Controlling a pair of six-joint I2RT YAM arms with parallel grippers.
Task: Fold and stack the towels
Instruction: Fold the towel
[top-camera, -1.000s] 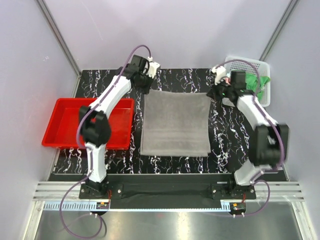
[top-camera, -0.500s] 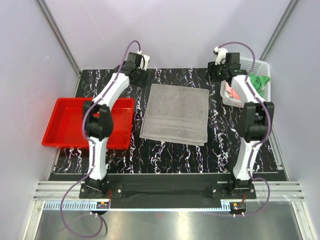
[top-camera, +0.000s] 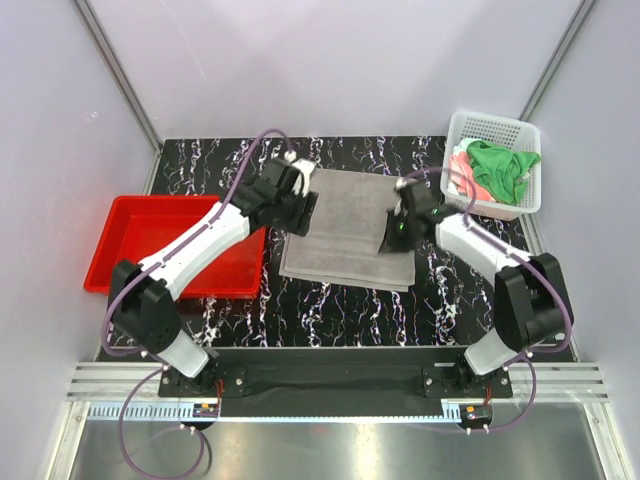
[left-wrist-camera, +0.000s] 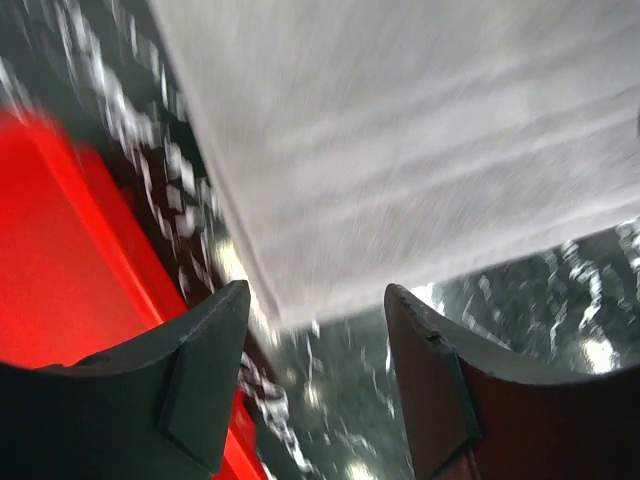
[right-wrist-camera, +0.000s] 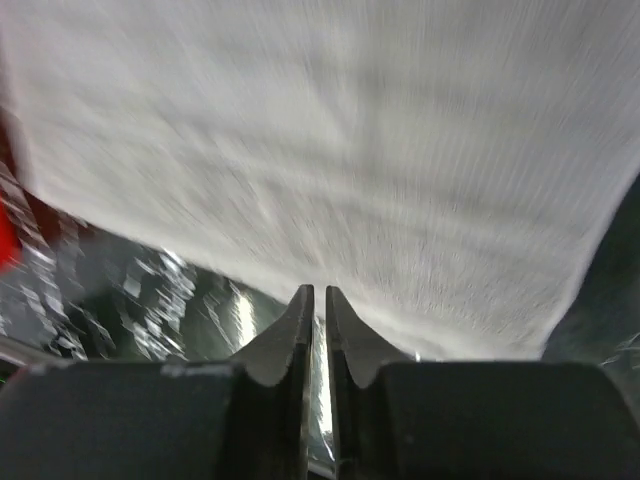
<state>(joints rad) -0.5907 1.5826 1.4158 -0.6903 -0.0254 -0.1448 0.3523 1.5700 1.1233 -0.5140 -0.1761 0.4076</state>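
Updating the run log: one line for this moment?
grey towel: spread flat | left gripper: open | right gripper: shut

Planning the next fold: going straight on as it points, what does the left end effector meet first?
Likely the grey towel, its corner just ahead between the open fingers; blur leaves depth unclear.

Closed in by plain pale lilac walls (top-camera: 330, 70) beyond and to either side of the left gripper (top-camera: 301, 206) and right gripper (top-camera: 390, 238). Framed by grey metal struts (top-camera: 115, 70) slanting up the far corners. Beneath both grippers, set on a black tabletop (top-camera: 330, 310) veined with white. Behind them, edged by a ribbed aluminium rail (top-camera: 100, 385), then brushed steel flooring (top-camera: 330, 450). Lit evenly and softly, with white glints just under the left gripper.
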